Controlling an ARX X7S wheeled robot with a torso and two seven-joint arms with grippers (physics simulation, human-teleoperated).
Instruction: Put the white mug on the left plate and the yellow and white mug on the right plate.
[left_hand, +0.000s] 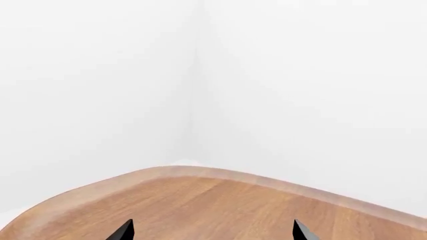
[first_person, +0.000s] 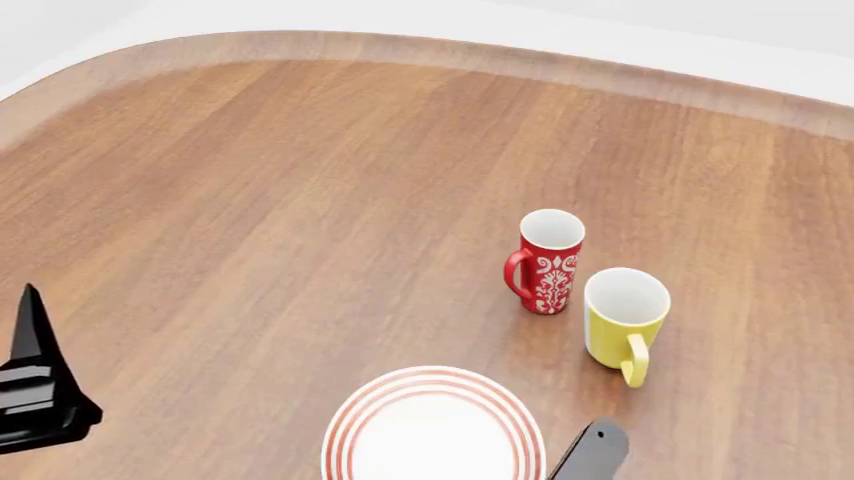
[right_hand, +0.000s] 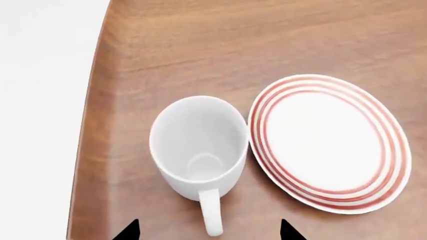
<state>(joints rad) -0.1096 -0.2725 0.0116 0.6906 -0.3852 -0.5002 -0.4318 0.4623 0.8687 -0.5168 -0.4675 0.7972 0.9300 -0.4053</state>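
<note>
The white mug (right_hand: 199, 144) stands upright near the table's edge, its handle (right_hand: 211, 212) pointing at my right gripper (right_hand: 208, 231). That gripper is open, with the handle's tip between its fingertips and touching neither. A red-ringed plate (right_hand: 328, 142) lies right beside the mug. The head view shows one such plate (first_person: 434, 428) at its bottom edge; I cannot tell which is the left plate or the right plate. The yellow and white mug (first_person: 625, 318) stands upright, handle towards me. My left gripper (left_hand: 213, 232) is open over bare wood, far left of the mugs.
A red mug with a white floral pattern (first_person: 549, 262) stands close behind and left of the yellow one. The wooden table (first_person: 267, 200) has a rounded far corner (left_hand: 180, 172) against white walls. Part of my right arm (first_person: 594, 455) shows by the plate.
</note>
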